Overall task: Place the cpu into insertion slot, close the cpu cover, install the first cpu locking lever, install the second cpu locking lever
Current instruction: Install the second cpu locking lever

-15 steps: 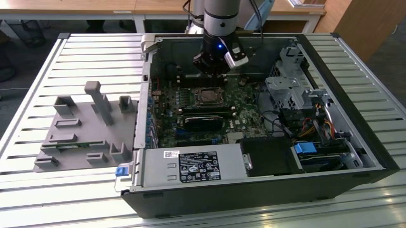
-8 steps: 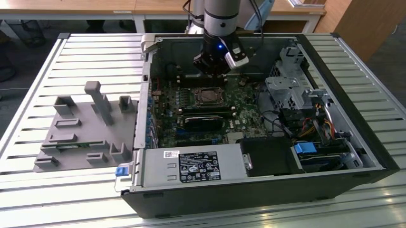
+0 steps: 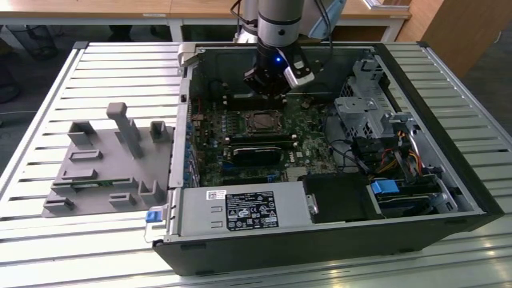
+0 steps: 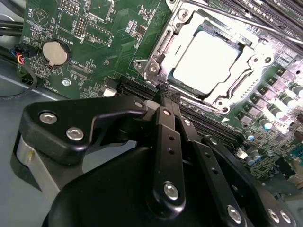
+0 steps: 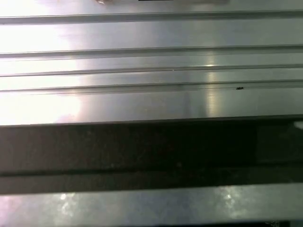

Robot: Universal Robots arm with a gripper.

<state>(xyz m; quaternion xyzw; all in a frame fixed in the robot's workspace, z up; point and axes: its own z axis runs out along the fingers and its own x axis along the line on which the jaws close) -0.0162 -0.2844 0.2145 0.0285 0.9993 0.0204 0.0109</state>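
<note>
cpu: the cpu (image 4: 204,56) is sitting flat in the insertion slot (image 4: 208,59), dull silver-grey top glaring a bit under the light. In the exterior view it's the small square (image 3: 262,122) mid-board, right under the arm.

cpu cover: the cpu cover (image 4: 248,64) is lying down over the chip edges, its silvery frame ringing the square window – the chip top is showing through it.

gripper: the gripper (image 4: 165,92) is hanging just short of the socket's near edge, black fingers (image 4: 168,142) pinched together with nothing between them. In the exterior view it (image 3: 268,90) is hovering just above the board, beside the socket toward the far wall of the case.

edges and room: the socket is sitting well inside the open computer case (image 3: 472,198), case walls rising all around. Space straight above the socket is looking open – the tight bit is between the socket rim and the long black slot (image 4: 142,87) running just beside it.

stuff around: a coin battery (image 4: 55,52) is sitting on the green motherboard (image 4: 109,52), well apart from the socket. Memory sticks (image 3: 258,141) are lying just beside the socket on the near side, with a power supply (image 3: 240,211) nearer still. A grey fixture (image 3: 108,159) is standing on the slatted metal table (image 3: 448,66) to the exterior view's left of the case.

first wrist view: it's looking at the table slats (image 5: 151,61) and a dark band (image 5: 151,151) across them.
</note>
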